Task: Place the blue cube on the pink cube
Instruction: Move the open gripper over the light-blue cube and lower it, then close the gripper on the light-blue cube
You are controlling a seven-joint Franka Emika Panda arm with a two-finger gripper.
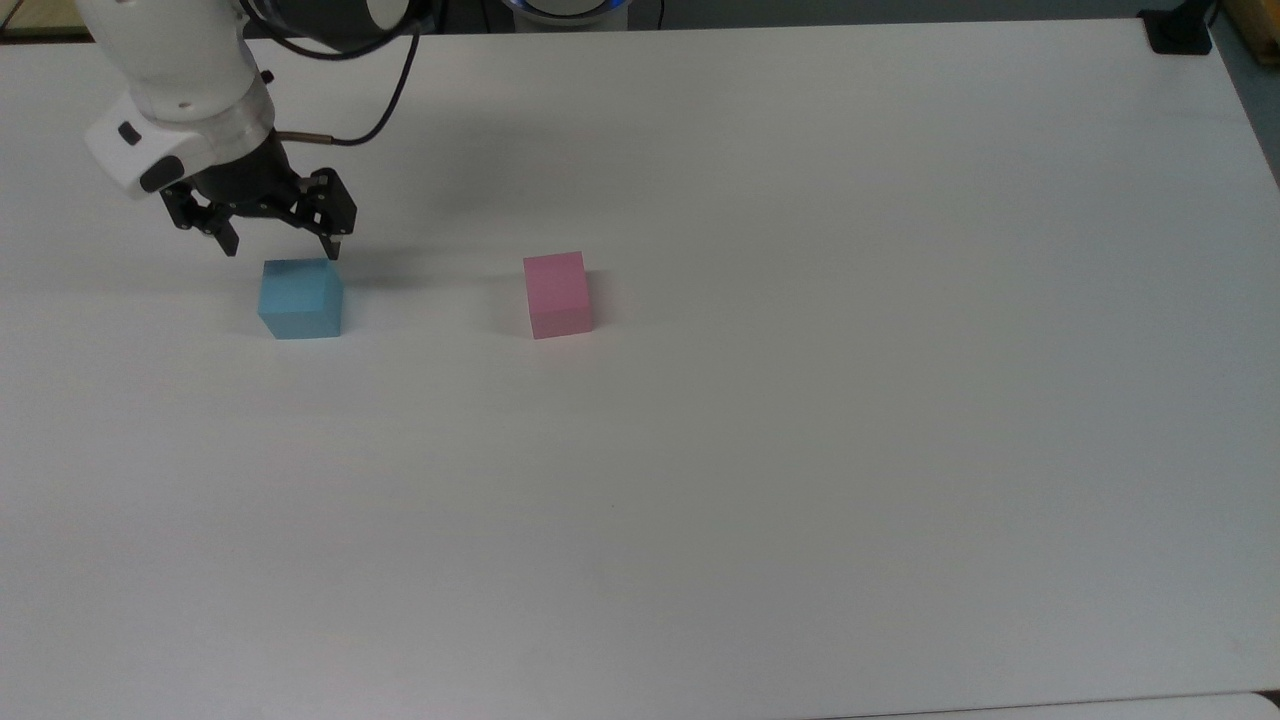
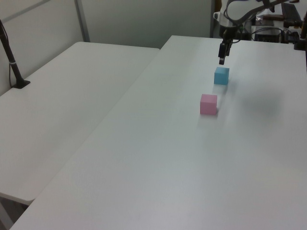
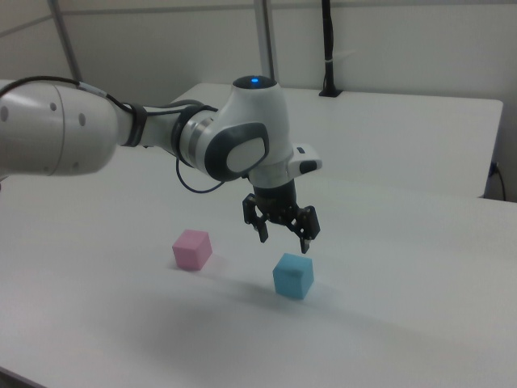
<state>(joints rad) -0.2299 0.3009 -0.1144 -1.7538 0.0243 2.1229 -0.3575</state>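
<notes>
the gripper point(image 1: 282, 248) hangs just above the blue cube point(image 1: 300, 298), fingers spread apart, holding nothing. the pink cube point(image 1: 557, 293) sits well apart on the top view's right, with bare white table point(image 1: 800, 450) all around.

No readable text, labels, brands or numbers anywhere. Cube faces are plain, the arm housing carries no legible marking, and the table is unmarked.

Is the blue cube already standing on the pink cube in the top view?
No, the blue cube and the pink cube rest apart on the table, with the open gripper above the blue one.
</notes>
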